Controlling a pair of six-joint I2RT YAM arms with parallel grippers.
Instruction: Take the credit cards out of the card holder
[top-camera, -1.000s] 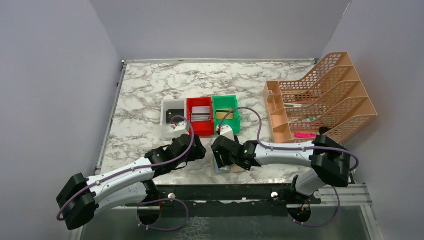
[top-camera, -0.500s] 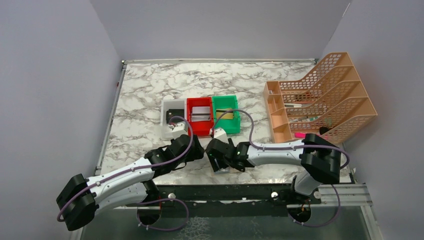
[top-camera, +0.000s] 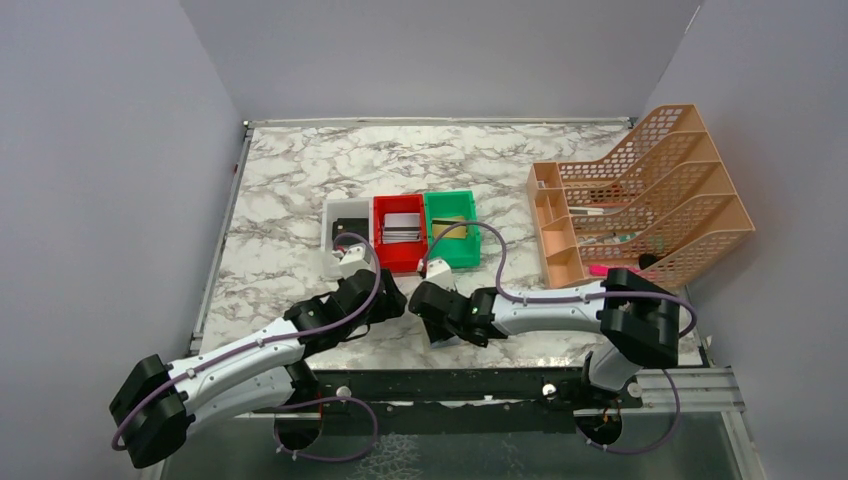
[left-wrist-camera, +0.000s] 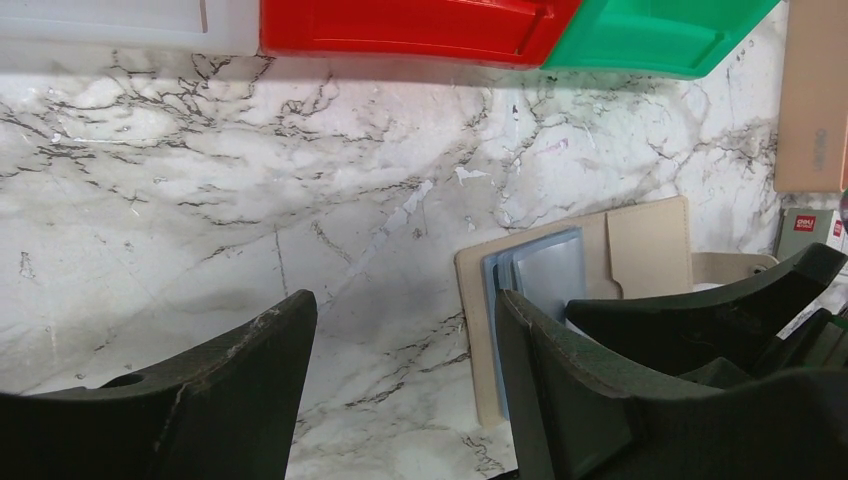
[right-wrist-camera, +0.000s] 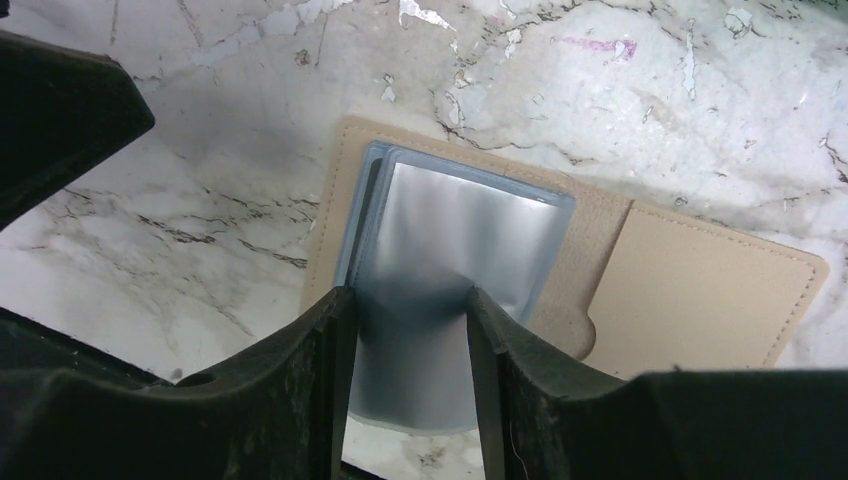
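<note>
Both arms reach from the near edge over the marbled surface and meet just short of its middle.

The left end effector stands open, its jaws wide apart over bare marble with nothing between them.

Just beside its right finger lies the card holder. It is unfolded flat on the surface near the front edge, tan cover down and bluish-grey sleeves uppermost.

The right end effector sits directly over those sleeves, jaws partly closed, with one finger on either side of the silvery top sleeve. The sleeve fills the gap between the fingers and shows a slight crease there. We cannot tell whether it is pinched or only straddled.

Beyond the two end effectors, three small bins stand side by side:
- The white bin, on the left, holds a dark item.
- The red bin holds flat pale rectangles, too small to identify.
- The green bin holds a tan item.

Well apart to the right stands an orange perforated file rack with a pink object at its near end
</note>
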